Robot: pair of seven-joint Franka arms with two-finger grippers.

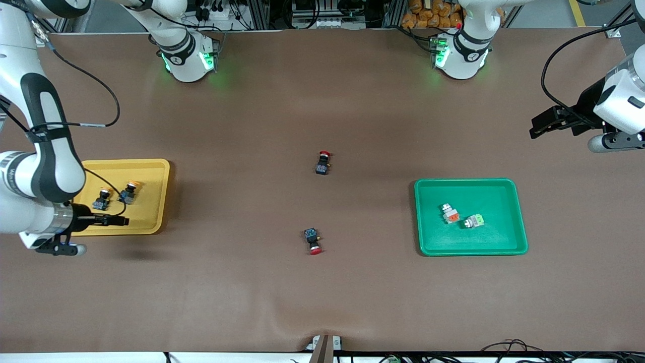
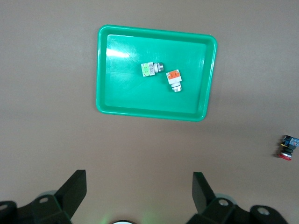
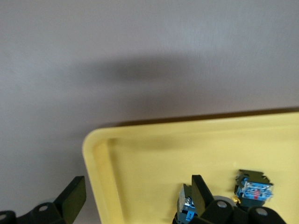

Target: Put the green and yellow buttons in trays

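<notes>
front view: buttons (image 1: 115,195) in trays (image 1: 156,174)

A robotics lab: two white robot arms (image 1: 181,55) standing bolted along a brown-covered counter (image 1: 322,292), with cables (image 1: 509,347) trailing and aluminium framing (image 1: 262,12) lining the edge.

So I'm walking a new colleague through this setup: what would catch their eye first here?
The two bright trays: the yellow tray at the right arm's end holds two yellow buttons, and the green tray at the left arm's end holds two pale grey buttons. Between them, two red switches lie on the bare table. The right gripper hangs open over the yellow tray; the left gripper waits open, raised at its end.
</notes>
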